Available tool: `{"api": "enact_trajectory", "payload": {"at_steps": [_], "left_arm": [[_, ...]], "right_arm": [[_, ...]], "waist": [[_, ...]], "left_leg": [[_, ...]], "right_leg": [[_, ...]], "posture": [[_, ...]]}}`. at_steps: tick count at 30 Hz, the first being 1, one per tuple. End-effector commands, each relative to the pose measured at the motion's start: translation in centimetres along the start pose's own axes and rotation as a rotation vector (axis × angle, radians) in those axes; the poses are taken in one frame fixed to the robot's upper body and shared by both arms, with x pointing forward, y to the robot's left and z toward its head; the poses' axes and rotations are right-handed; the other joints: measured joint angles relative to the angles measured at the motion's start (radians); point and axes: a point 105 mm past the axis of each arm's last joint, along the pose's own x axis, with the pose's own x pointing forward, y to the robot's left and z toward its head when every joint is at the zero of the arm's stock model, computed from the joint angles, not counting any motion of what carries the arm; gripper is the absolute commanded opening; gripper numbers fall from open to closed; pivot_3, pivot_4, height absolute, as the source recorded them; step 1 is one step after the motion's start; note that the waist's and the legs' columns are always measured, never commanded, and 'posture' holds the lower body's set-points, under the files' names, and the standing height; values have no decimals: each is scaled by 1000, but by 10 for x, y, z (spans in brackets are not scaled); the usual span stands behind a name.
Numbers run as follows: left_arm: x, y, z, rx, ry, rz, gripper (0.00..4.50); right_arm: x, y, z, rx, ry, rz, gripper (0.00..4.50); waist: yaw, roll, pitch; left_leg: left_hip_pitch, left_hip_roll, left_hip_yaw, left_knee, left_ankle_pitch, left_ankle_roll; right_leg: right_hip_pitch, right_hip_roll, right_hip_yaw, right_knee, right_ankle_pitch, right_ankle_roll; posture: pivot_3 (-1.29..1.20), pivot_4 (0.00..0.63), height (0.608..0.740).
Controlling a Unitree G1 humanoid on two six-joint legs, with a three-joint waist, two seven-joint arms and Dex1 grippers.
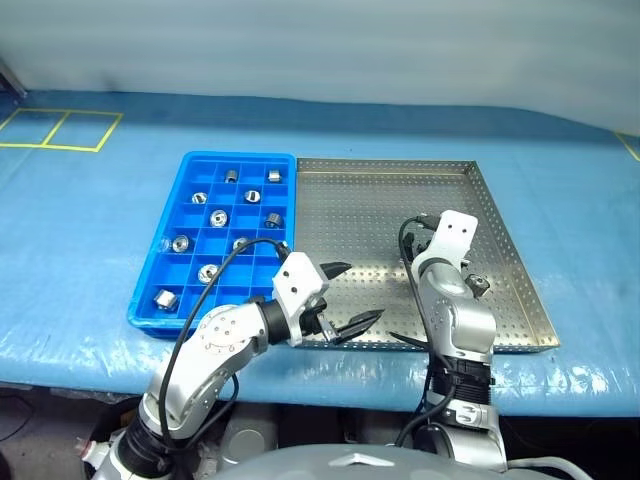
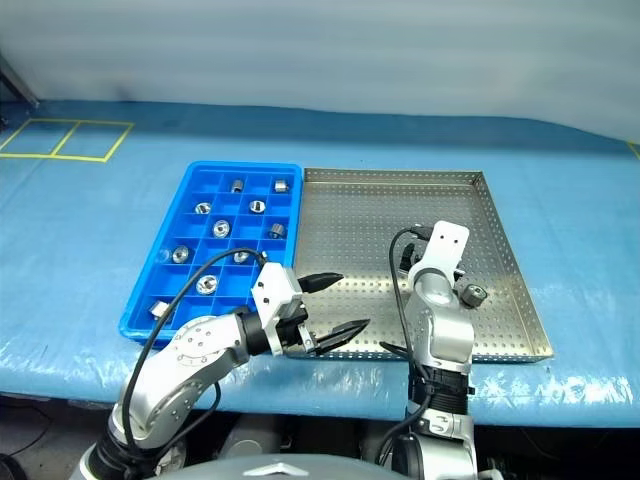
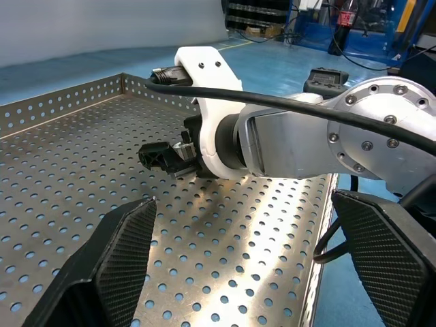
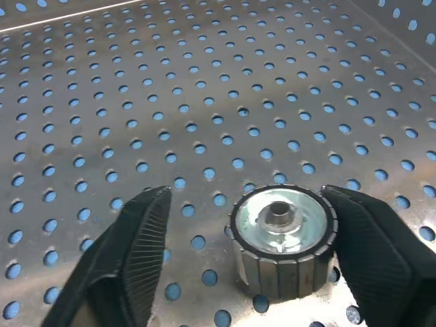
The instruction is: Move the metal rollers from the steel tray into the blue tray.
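Pickup step. Right gripper [image 4: 238, 262] down on steel tray [image 1: 400, 200], jaws apart, roller [image 4: 281, 238] between them, touching the one at 3 o'clock, not yet clamped. Next: close squarely, lift, carry toward blue tray [image 1: 190, 165] at 9 o'clock. Left gripper [image 1: 345, 297] spread wide, empty.

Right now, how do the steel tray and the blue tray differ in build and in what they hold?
The steel tray is one open pan with a perforated floor; the blue tray is split into small square compartments. The steel tray is wider; the blue tray is narrower. The steel tray holds two rollers, one standing between the right tool's fingers; the blue tray holds several rollers in separate compartments. Both lie side by side on the blue table cover.
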Motion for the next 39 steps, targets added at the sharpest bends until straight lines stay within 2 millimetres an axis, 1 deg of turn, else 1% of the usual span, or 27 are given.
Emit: {"api": "enact_trajectory", "payload": {"at_steps": [1,2,3,4,8,10,12,15,18,22,26,27,30,33,36,39], "left_arm": [[-1,-8,15,28,-53,-24,4500],[-1,-8,15,27,-53,-23,4500],[-1,-7,14,25,-54,-21,4500],[-1,-7,14,21,-55,-19,4500],[-1,-4,15,17,-70,9,4500],[-2,1,18,22,-99,62,4500],[-3,9,22,31,-133,140,4500],[-10,27,28,67,-173,301,4500],[-16,36,32,71,-211,393,4500],[-33,41,34,100,-237,484,4500],[-50,42,33,126,-238,559,4500],[-55,42,32,120,-239,579,4500],[-61,42,31,123,-235,614,4500],[-73,39,29,133,-230,643,4500],[-80,37,27,131,-224,657,4500],[-84,35,25,131,-219,657,4500]], "right_arm": [[-2,2,10,21,-38,0,2586],[-2,3,9,25,-36,2,2179],[-2,3,10,26,-35,4,1882],[-3,4,10,23,-36,7,1691],[-7,8,15,2,-48,37,1702],[-12,17,24,-23,-73,92,1702],[-18,30,35,-57,-105,172,1702],[-33,61,53,-141,-159,368,1702],[-44,79,62,-223,-183,485,1702],[-59,108,70,-304,-200,664,1702],[-71,132,70,-366,-192,811,1702],[-75,139,68,-390,-186,859,1702],[-81,150,63,-445,-168,937,1702],[-92,161,50,-504,-132,1043,1702],[-99,164,39,-555,-101,1106,1702],[-99,163,32,-587,-73,1133,1702]], "waist": [[0,0,0],[0,0,0],[0,0,0],[0,0,0],[1,0,0],[2,0,0],[2,0,0],[3,1,1],[8,1,1],[24,1,1],[42,0,1],[48,0,1],[72,0,1],[98,0,1],[128,0,1],[159,0,1]], "left_leg": [[0,0,0,0,0,0],[0,0,0,0,0,0],[0,0,0,0,0,0],[0,0,0,0,0,0],[0,0,0,0,0,0],[0,0,0,0,0,0],[0,0,0,0,0,0],[0,0,0,0,0,0],[0,0,-1,0,0,0],[0,0,-1,-2,0,0],[-1,0,-1,-3,0,0],[-1,0,-1,-3,0,0],[-1,0,-1,-3,0,0],[-2,0,-2,-3,0,0],[-3,0,-2,-3,0,0],[-3,0,-2,-3,0,0]], "right_leg": [[0,0,0,0,0,0],[0,0,0,0,0,0],[0,0,0,0,0,0],[0,0,0,0,0,0],[0,0,0,0,0,0],[0,0,0,0,0,0],[0,0,0,0,0,0],[0,0,0,0,0,0],[0,0,0,0,0,0],[0,0,0,0,1,-1],[-1,0,-2,-2,2,-2],[-1,0,-2,-2,2,-2],[-1,-1,-2,-3,1,-1],[-1,-1,-3,-3,1,0],[-1,-1,-4,-4,0,0],[-2,-1,-5,-5,0,0]], "posture": [[233,150,740],[246,150,740],[246,150,740],[246,150,740],[253,150,740],[258,150,740],[270,150,740],[287,150,740],[326,150,740],[368,150,740],[422,150,740],[438,150,740],[473,150,740],[497,150,740],[514,150,740],[524,150,740]]}}
